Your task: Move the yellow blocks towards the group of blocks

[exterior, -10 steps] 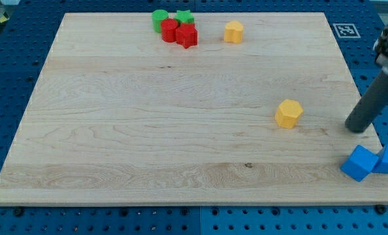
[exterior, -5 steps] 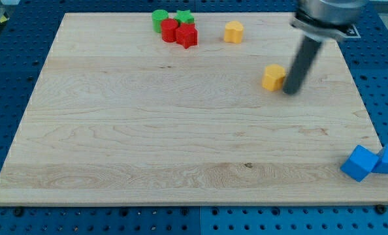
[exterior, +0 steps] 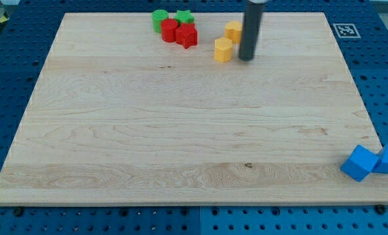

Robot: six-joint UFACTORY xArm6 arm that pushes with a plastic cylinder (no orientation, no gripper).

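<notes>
Yellow blocks (exterior: 223, 49) near the group at the view's top; no claw on this rig, so none to report.
My tip (exterior: 246, 59) sits just right of the lower yellow block; second yellow block (exterior: 232, 30) above it; push leftward, slow and centred, toward red blocks (exterior: 179, 32) and green blocks (exterior: 168, 17); wooden desk (exterior: 181, 130), blue pegboard around; blue blocks (exterior: 370, 161) bottom right.

rod: dark, near upright, entering from the view's top | my tip (exterior: 246, 59): down at the table top
</notes>
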